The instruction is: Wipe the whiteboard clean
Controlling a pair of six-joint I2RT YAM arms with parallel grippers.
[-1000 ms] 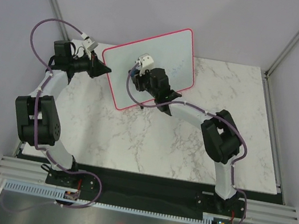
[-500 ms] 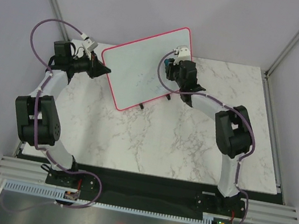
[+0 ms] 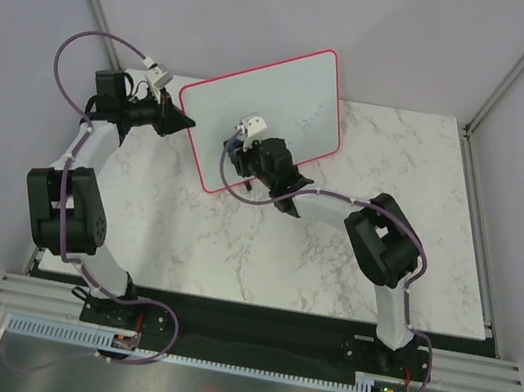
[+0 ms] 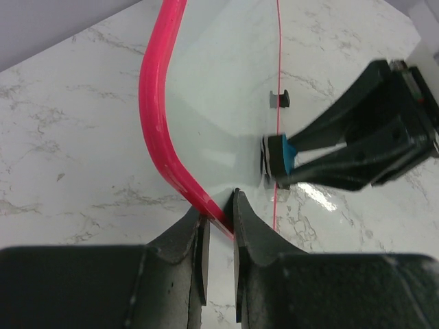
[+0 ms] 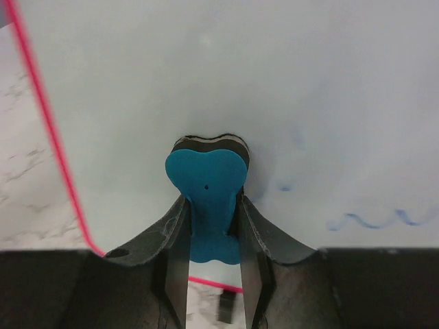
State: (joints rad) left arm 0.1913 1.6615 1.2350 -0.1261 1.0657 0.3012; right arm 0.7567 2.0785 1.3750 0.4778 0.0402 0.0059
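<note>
The whiteboard [image 3: 291, 89] stands tilted at the back of the worktop [image 3: 332, 259], just left of centre, with my left fingers [image 4: 188, 247] clenched on its pink frame [image 4: 154, 103]. My right fingers [image 5: 175, 233] grasp the blue eraser [image 5: 206, 192], pressed to the board's lower-left face. The blue scrawl [image 5: 370, 219] lies rightward along the board's long axis, nearer my right arm.

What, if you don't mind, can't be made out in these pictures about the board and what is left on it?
- Top external: the faint marks on the whiteboard are too small to read, and the right arm covers part of its lower edge.
- Right wrist: the blue squiggle reaches the picture's right edge, and the eraser hides the surface under it.
- Left wrist: the left gripper hides the frame where it clamps it.
</note>
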